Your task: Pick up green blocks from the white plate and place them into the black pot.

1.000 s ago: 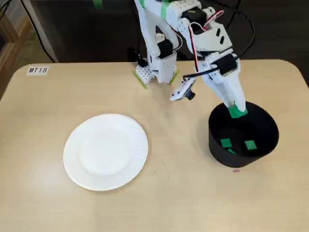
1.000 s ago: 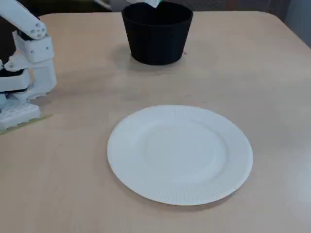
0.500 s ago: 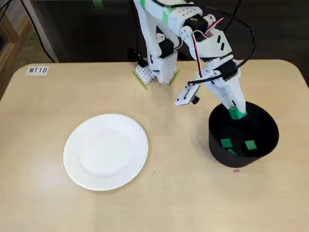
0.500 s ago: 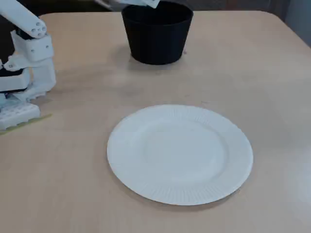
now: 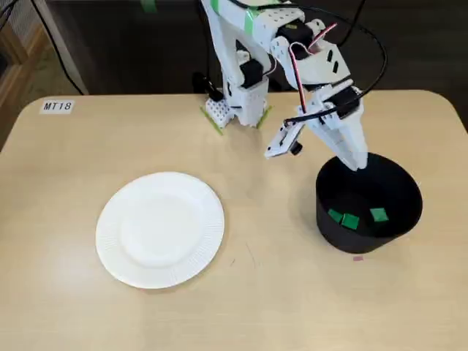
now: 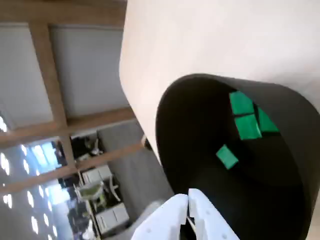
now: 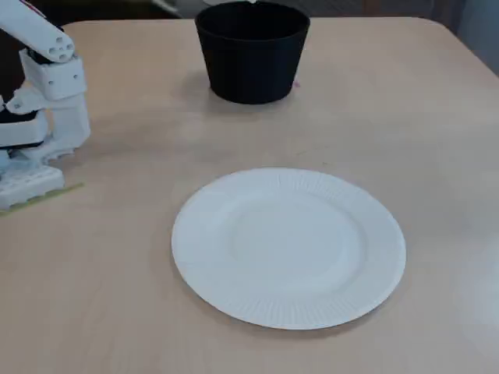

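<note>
Green blocks (image 5: 351, 221) lie on the floor of the black pot (image 5: 365, 241), which stands near the desk's (image 5: 278, 300) right edge in a fixed view. Three flat green squares show there: two close together on the left of the pot's floor, one apart on the right. The wrist view looks down into the pot (image 6: 195, 135) and shows four green pieces (image 6: 247, 126) — three clustered together, one apart and farther from the camera. In a fixed view set low by the desk's near edge, the pot (image 7: 252, 58) is seen side-on by the far edge, and its wall hides the blocks.

The gripper (image 5: 356, 164) hangs over the pot's rim on the side towards the arm's base (image 5: 238, 102). In the wrist view the gripper (image 6: 188, 196) enters from the bottom edge. Its white jaws meet at the tips with only a thin seam between them, and they are empty.

The white plate (image 5: 161, 230), ribbed at its rim, lies on the left half of the desk, well apart from the pot. In a fixed view it (image 7: 288, 249) fills the middle foreground.

A small white label (image 5: 57, 106) reading "MT18" sits near the desk's far-left corner — only one fixed view shows it. A tiny pink scrap (image 5: 357, 258) lies just beside the pot's near side. The base (image 7: 43, 117) stands at the left edge in a fixed view. Green tape (image 5: 252, 16) bands the upper arm.
</note>
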`<state>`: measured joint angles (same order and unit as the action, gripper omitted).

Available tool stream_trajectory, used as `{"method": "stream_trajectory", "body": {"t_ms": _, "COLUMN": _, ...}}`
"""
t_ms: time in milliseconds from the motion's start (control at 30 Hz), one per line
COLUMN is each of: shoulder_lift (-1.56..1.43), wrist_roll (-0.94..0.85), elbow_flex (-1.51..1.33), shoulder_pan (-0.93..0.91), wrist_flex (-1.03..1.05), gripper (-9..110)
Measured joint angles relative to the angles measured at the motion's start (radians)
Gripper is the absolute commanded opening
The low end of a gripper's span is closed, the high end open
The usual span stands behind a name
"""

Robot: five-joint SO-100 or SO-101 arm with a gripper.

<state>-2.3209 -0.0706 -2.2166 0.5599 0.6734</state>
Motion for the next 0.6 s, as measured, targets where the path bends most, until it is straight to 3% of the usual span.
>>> {"method": "stream_trajectory", "body": {"t_ms": 300, "shoulder_lift": -0.161, "wrist_roll": -0.063, "elbow_flex": 0.054, "shoulder_pan": -0.370, "wrist_flex": 0.290, "gripper": -2}}
{"method": "stream_trajectory", "body": {"t_ms": 600, "shoulder_lift": -0.449, "wrist_roll": -0.051, "elbow_flex": -0.207, "shoulder_pan": -0.592, "wrist_flex": 0.298, "gripper": -2}}
